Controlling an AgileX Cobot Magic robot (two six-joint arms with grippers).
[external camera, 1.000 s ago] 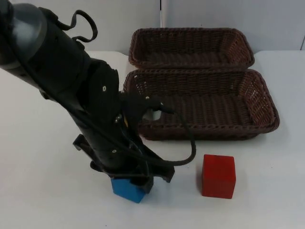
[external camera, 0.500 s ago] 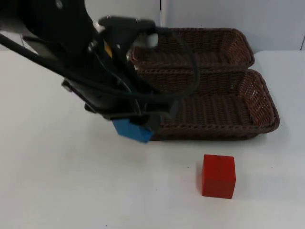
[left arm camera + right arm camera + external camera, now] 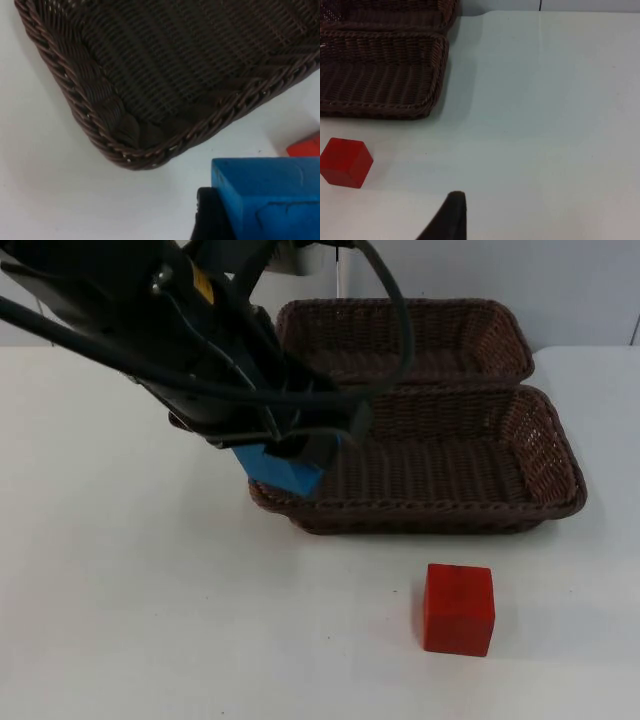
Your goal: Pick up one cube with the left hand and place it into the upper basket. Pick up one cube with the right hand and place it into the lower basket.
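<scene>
white table top (image 3: pixel 150 620) under everything; grey partition wall (image 3: pixel 560 280) along far edge.

No text, label, brand, number or sign can be read anywhere; a small yellow patch (image 3: pixel 203 283) is seen on the left arm, its marking not legible.
</scene>
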